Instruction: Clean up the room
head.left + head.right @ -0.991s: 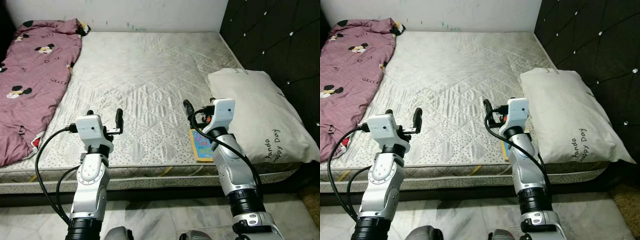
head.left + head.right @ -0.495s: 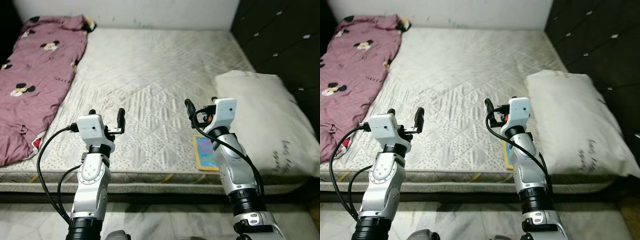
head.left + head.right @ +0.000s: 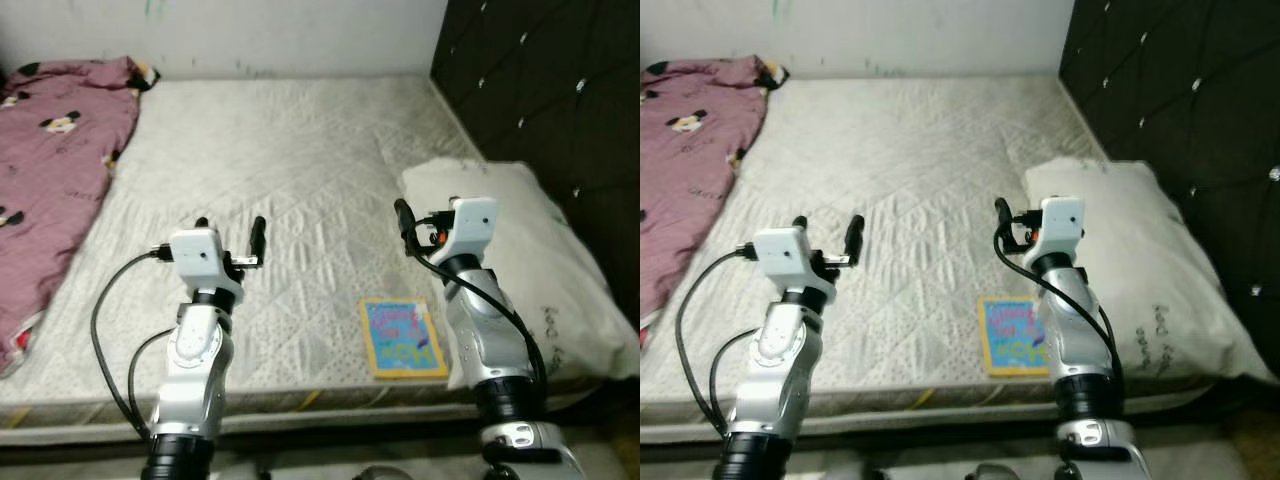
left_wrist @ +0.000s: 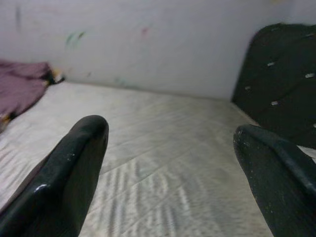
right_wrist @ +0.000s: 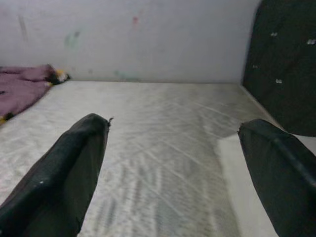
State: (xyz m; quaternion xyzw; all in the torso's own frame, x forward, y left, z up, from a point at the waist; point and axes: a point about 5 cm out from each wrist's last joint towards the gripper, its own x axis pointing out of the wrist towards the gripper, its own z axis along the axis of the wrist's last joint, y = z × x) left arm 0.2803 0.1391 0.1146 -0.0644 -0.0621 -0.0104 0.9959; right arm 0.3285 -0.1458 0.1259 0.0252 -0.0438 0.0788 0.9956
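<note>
Book (image 3: 403,337) flat on mattress (image 3: 300,160) edge, below right claw (image 3: 428,218); both claws spread, empty; left claw (image 3: 232,235) well apart.

Home bedroom: bare mattress (image 3: 290,170), pillow (image 3: 520,250), tufted headboard (image 3: 540,90)

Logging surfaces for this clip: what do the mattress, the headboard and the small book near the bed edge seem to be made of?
Mattress: pale quilted fabric, matte, with stitched diamond patterns. Headboard: black tufted padding, probably faux leather, with shiny studs in the dimples. Book: thin paper or card with a colourful printed cover; its finish cannot be told.
</note>
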